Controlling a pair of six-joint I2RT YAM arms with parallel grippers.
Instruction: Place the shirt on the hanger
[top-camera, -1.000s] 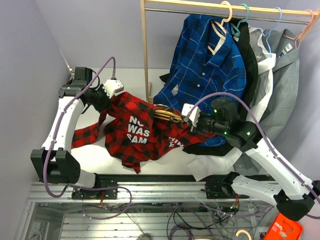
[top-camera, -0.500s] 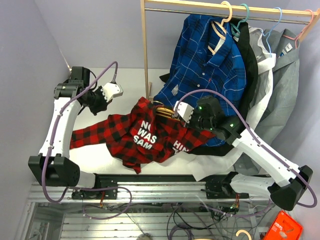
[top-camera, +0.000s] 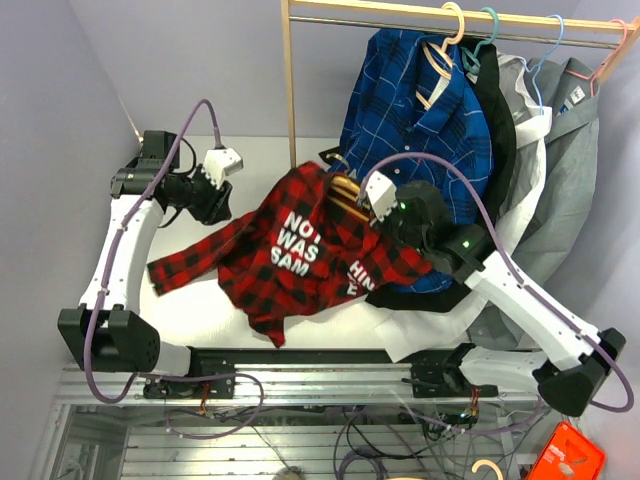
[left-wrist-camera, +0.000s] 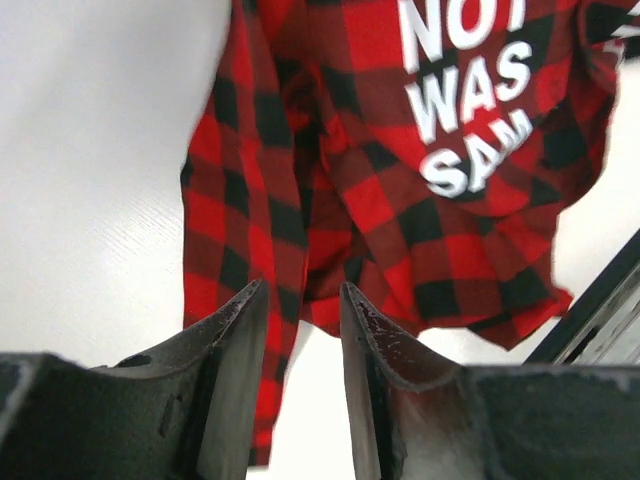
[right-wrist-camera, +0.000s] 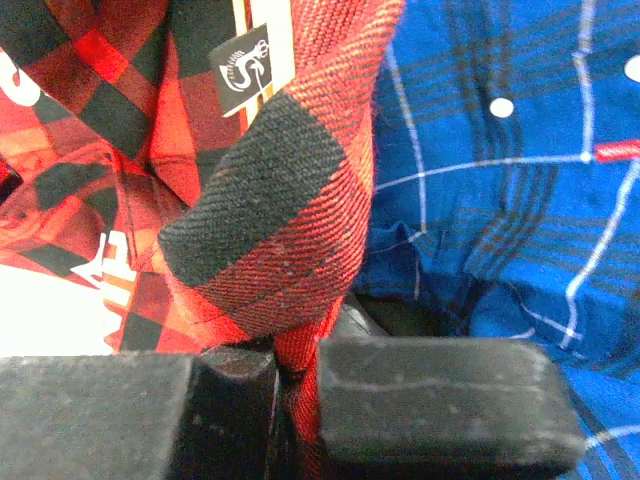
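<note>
Most of the hanger (top-camera: 344, 189) lay hidden inside the collar of the shirt (top-camera: 300, 245), whose white lettering was broken by folds and cut off at the left wrist view's top edge, while the print on its label (right-wrist-camera: 243, 58) was too small to read.

PLACE: robot lab / test cell | EVID: L arm (top-camera: 120, 250) + R arm (top-camera: 530, 310), white, bolted side by side to alu extrusion rail (top-camera: 320, 385) at table (top-camera: 262, 160) edge | loose cables (top-camera: 370, 440) hanging under rig | plain lilac walls (top-camera: 180, 60), no furnishings | wooden garment rack (top-camera: 290, 90) w/ shirts on hangers behind table
</note>
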